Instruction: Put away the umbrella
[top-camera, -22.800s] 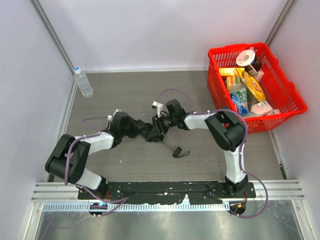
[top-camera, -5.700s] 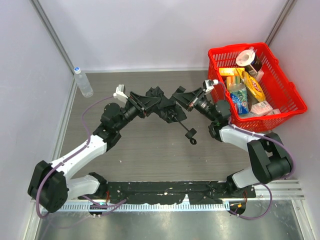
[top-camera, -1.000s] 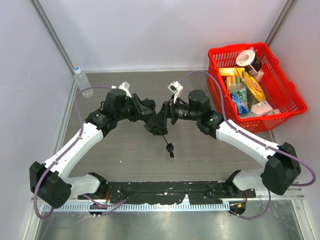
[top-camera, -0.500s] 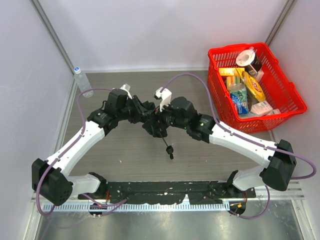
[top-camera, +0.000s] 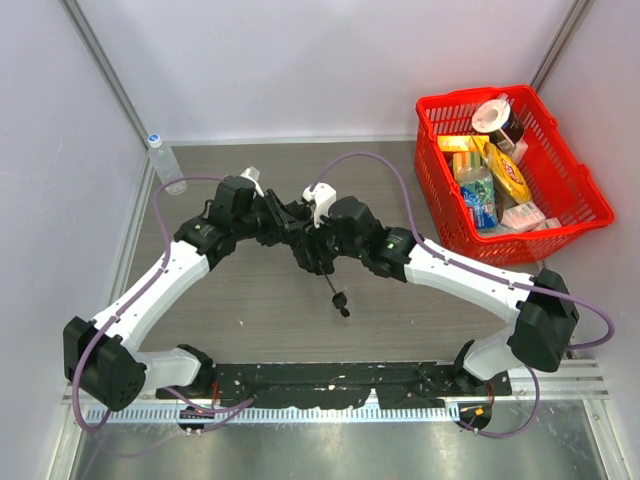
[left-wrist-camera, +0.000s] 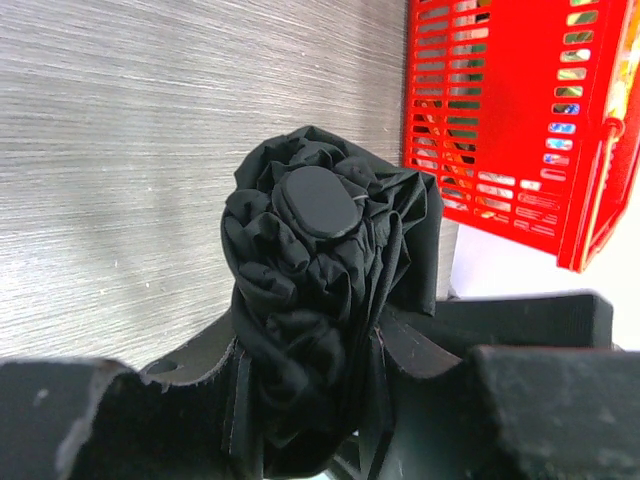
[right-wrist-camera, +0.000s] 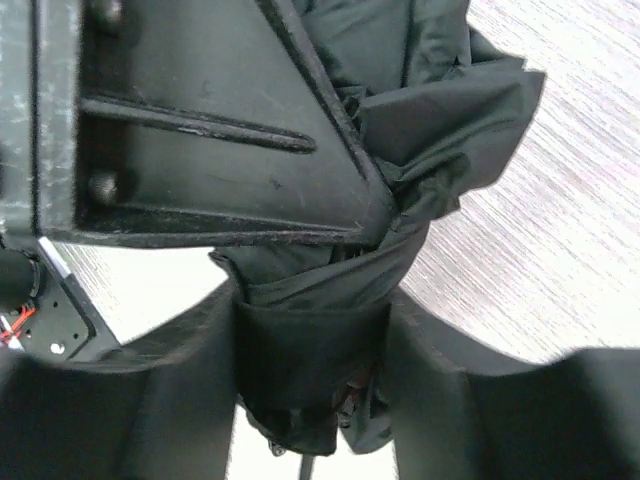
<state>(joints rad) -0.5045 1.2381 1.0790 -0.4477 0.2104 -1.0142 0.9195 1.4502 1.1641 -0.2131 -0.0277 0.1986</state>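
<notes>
The black umbrella (top-camera: 308, 245) is bundled fist-sized and held above the table between both grippers. Its thin shaft and handle knob (top-camera: 340, 300) hang down toward the near side. My left gripper (top-camera: 283, 225) is shut on the bundle from the left. In the left wrist view the crumpled fabric with its round top cap (left-wrist-camera: 318, 200) fills the jaws. My right gripper (top-camera: 318, 245) is closing on the bundle from the right. In the right wrist view the fabric (right-wrist-camera: 320, 350) is between my fingers, under the left gripper's body (right-wrist-camera: 200, 130).
A red basket (top-camera: 570, 200) with several groceries stands at the back right; it also shows in the left wrist view (left-wrist-camera: 500, 110). A clear water bottle (top-camera: 166, 165) stands at the back left by the wall.
My right gripper has moved up, still next to the left gripper. The umbrella handle has shifted slightly. The left arm has moved up.
</notes>
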